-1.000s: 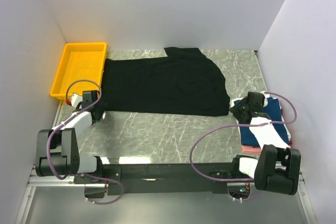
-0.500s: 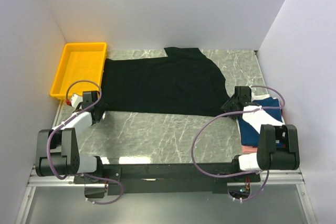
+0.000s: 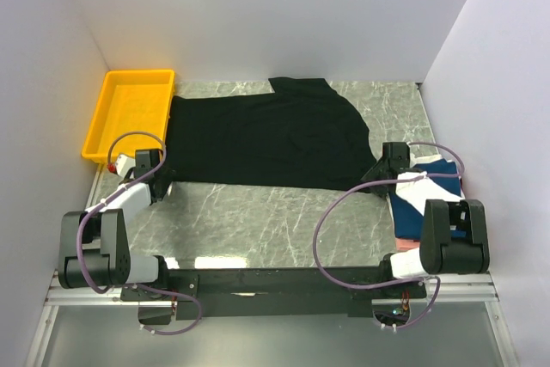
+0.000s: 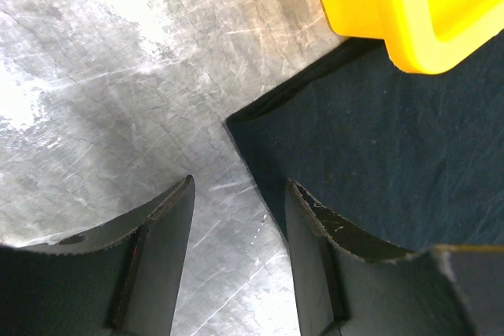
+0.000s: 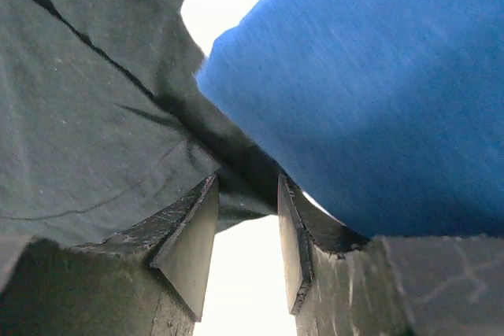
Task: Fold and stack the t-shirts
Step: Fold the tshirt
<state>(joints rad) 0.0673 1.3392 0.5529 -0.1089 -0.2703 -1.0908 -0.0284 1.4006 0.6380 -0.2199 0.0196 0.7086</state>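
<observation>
A large black t-shirt (image 3: 266,139) lies spread flat across the back half of the table. My left gripper (image 3: 161,186) sits low at its near left corner. In the left wrist view this gripper (image 4: 240,186) is open. The shirt's corner (image 4: 260,127) lies just ahead of the gap, and one fingertip (image 4: 311,210) rests over the hem. My right gripper (image 3: 375,174) is at the shirt's near right corner. It is open (image 5: 246,182), with the black hem (image 5: 87,116) reaching between the fingertips. A folded navy blue t-shirt (image 5: 378,92) lies right beside it.
A yellow tray (image 3: 96,126) stands at the back left, its corner (image 4: 417,5) touching the black shirt's edge. The folded stack of navy (image 3: 447,169) over pink (image 3: 404,244) lies at the right under my right arm. White walls close in three sides.
My right gripper has swung left off the folded stack and down to the black shirt's near right corner. The left gripper and the shirt have not moved.
</observation>
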